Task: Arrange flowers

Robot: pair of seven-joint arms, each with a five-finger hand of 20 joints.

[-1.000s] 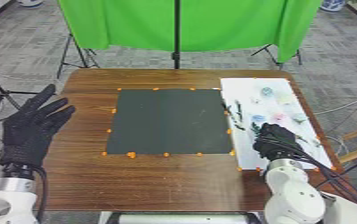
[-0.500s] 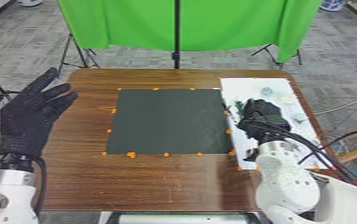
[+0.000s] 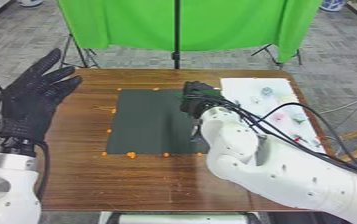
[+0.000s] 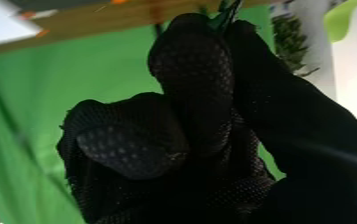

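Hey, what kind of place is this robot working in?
Probably a robotics lab or demo room: a green backdrop hangs behind the table, and orange markers dot the dark mat.

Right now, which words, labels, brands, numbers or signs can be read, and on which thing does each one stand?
None can be read.
Dark sheet: no lettering that I can make out.
White board: the same.
Green cloth: the same.
Right arm: small dark marks, too small to tell if they are print.

a green cloth (image 3: 130,25) hangs on a black stand (image 3: 176,35) beyond the table (image 3: 94,172), over grey patterned floor (image 3: 32,45).
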